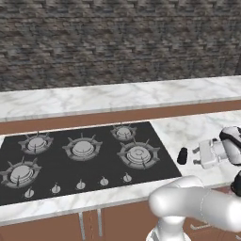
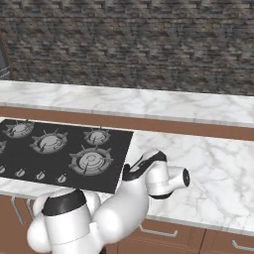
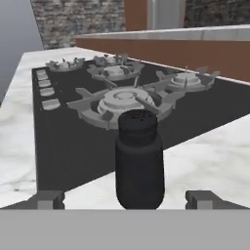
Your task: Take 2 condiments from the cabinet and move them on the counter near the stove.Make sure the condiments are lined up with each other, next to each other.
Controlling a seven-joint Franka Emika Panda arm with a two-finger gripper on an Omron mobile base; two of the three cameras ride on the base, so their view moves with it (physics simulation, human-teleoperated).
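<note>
We have the black shaker bottle standing upright on the white marble table, just beside the right edge of the black glass cooktop and close to its nearest burner. In the left base view the same bottle appears as a small dark shape on the marble, just off the gripper. From the hand view, our fingertips sit wide apart on either side of the bottle with clear marble between each tip and its body, so the gripper is open and holds nothing; we judge the bottle has been set down and let go.

The spot makes sense to us: it is on the table near the stove, as the task asks, and the marble to the side of it leaves room for a second condiment beside it. The red squeeze bottle is not on this stretch of table, so we judge the task about half done. Next we would need to draw the gripper straight back, since a sideways sweep could tip the squat bottle.
</note>
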